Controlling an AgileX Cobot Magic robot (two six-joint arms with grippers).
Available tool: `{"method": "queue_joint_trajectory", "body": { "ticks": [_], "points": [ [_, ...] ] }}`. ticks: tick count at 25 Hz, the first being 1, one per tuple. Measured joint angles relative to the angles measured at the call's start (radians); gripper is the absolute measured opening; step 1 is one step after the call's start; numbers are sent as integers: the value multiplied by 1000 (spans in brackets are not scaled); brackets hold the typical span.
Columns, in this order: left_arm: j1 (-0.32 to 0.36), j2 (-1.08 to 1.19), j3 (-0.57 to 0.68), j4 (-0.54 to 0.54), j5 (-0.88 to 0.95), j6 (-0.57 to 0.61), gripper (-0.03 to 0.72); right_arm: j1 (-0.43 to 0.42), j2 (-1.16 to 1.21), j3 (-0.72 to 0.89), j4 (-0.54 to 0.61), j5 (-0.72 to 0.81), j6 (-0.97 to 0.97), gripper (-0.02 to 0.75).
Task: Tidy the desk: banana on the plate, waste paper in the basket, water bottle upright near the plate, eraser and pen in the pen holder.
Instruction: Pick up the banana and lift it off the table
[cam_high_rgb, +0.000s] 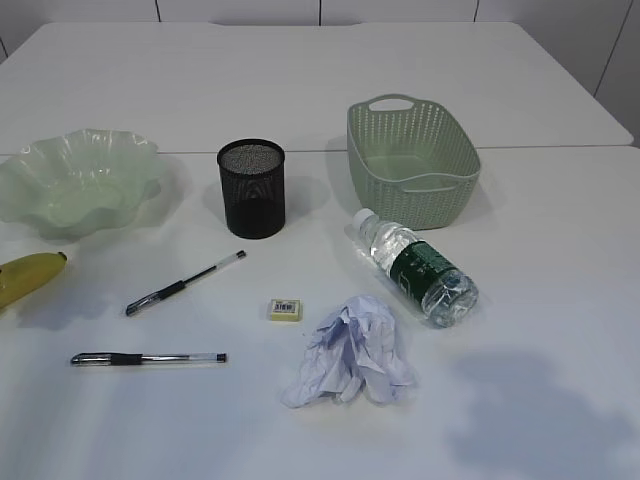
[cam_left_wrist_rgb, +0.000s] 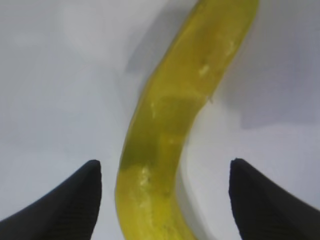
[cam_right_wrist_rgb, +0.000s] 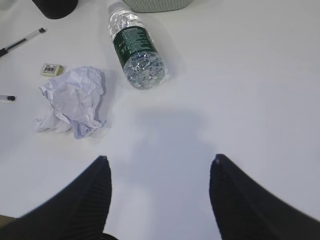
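Looking down my left wrist camera, I see the left gripper (cam_left_wrist_rgb: 165, 200) spread wide, straddling the curved yellow banana (cam_left_wrist_rgb: 175, 120) on the white table (cam_high_rgb: 560, 250) without touching it. It lies just beside the wavy pale-green plate (cam_high_rgb: 75, 180). My right gripper (cam_right_wrist_rgb: 160, 190) hangs parted and empty near the crumpled white waste paper (cam_right_wrist_rgb: 75, 102).

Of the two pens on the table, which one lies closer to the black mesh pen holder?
The upper pen, lying at a slant with its tip toward the pen holder. The other pen lies level, nearer the table's front edge.
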Motion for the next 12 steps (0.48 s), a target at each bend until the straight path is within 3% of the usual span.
{"method": "queue_joint_trajectory", "body": {
  "ticks": [12],
  "points": [
    [0,83,-2,-2,-48,2,561,0,5,0,0,0,0,461]
  ]
}}
